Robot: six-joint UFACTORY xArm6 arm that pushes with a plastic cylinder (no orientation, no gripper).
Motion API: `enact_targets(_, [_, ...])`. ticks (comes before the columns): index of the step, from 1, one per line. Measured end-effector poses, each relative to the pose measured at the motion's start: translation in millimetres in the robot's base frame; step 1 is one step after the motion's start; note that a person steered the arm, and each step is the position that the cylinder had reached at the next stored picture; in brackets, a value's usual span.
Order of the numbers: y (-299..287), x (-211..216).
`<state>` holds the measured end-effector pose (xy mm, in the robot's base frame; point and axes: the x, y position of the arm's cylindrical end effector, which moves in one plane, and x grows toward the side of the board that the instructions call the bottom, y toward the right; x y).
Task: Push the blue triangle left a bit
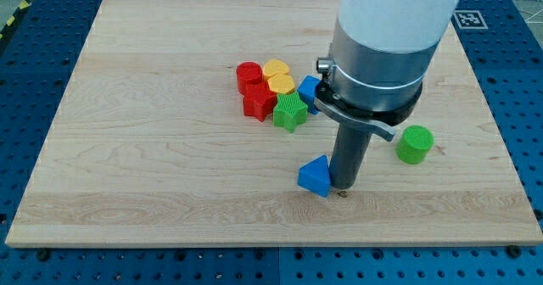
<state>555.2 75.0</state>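
The blue triangle [315, 176] lies on the wooden board [153, 149], below the middle of the view. My tip [342, 192] rests on the board just to the triangle's right, touching or nearly touching its right side. The rod rises from the tip into the large grey and white arm body, which hides part of the board behind it.
A cluster sits above the triangle: a red cylinder [249, 75], a red star-like block [259, 102], a yellow heart [275, 69], a yellow block [281, 85], a green star [290, 112] and a blue block [308, 91] partly hidden by the arm. A green cylinder [415, 144] stands at the right.
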Motion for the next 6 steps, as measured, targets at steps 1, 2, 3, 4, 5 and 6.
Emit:
enact_targets(1, [-1.4, 10.4])
enact_targets(2, [-9.1, 20.7])
enact_targets(3, [-30.1, 18.9])
enact_targets(4, [-30.8, 17.4])
enact_targets(5, [1.4, 16.9])
enact_targets(6, [7.4, 10.8])
